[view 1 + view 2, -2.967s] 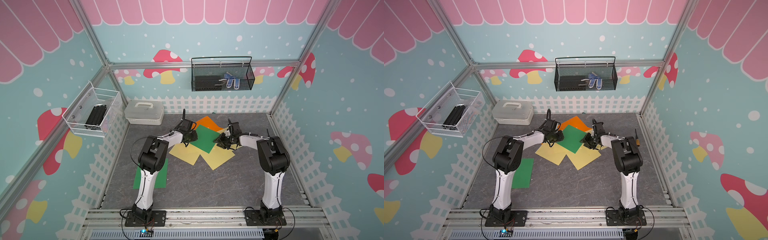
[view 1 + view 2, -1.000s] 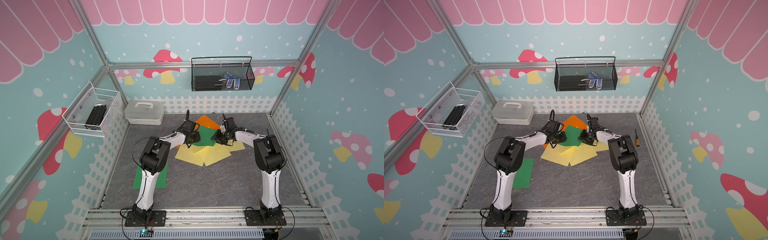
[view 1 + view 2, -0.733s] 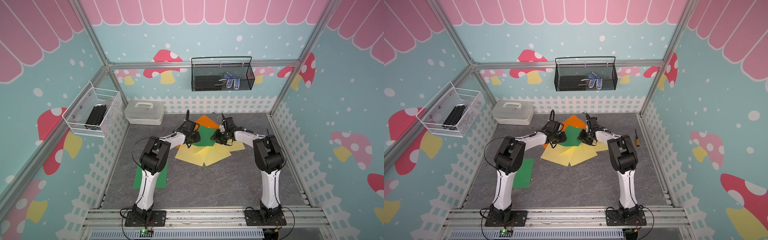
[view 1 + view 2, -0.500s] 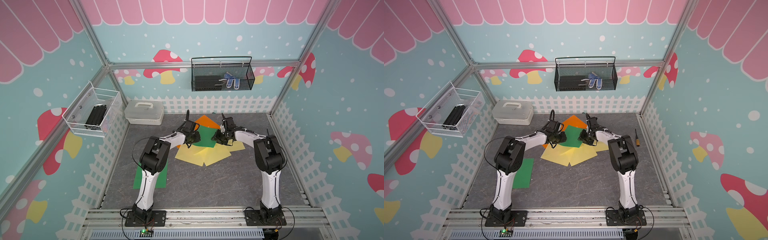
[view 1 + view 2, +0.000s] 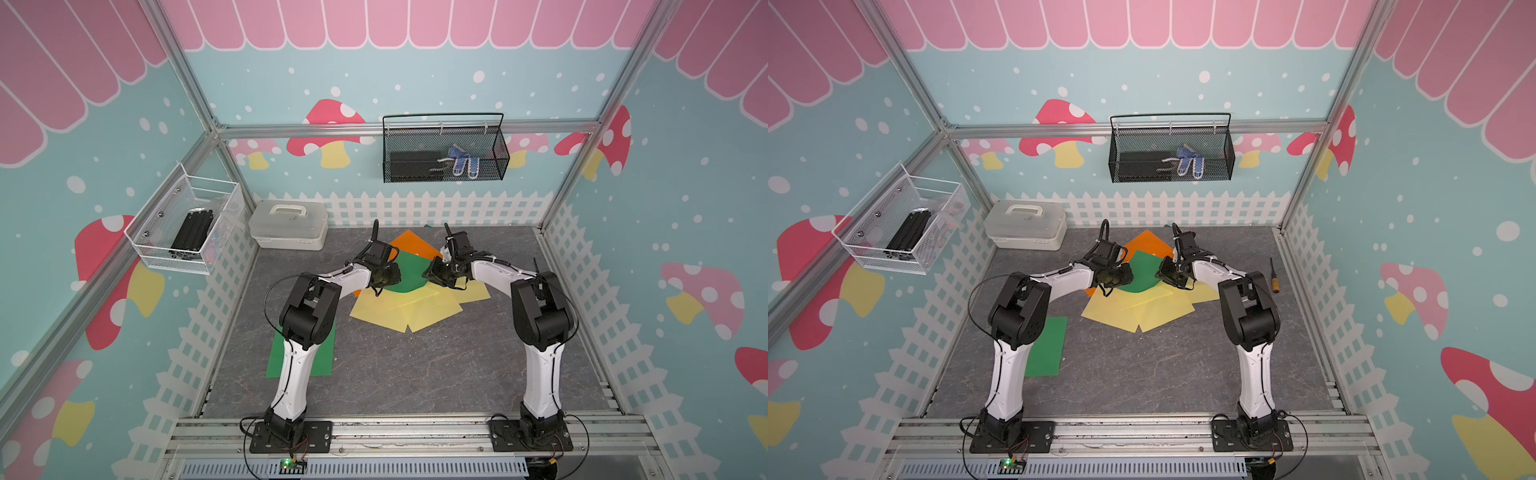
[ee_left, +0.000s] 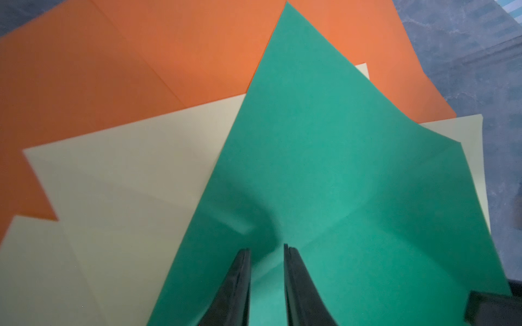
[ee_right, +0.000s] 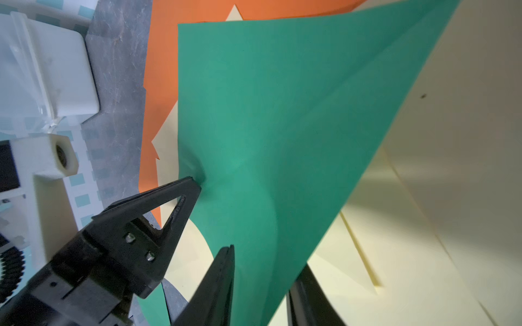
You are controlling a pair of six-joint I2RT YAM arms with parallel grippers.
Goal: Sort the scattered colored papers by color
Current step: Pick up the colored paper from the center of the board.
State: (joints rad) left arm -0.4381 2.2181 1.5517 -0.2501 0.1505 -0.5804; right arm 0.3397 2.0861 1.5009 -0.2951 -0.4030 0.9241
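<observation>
Black bars (image 5: 193, 228) in white basket (image 5: 171, 258)

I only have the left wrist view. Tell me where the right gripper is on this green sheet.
Observer: The right gripper straddles a raised edge of the green sheet, jaws apart.
Operator: Report any other green paper.
Observer: A second green sheet lies flat by the left arm, apart from the others.
Operator: Name anything else on the table.
Observer: A white box stands in the back left corner.
</observation>
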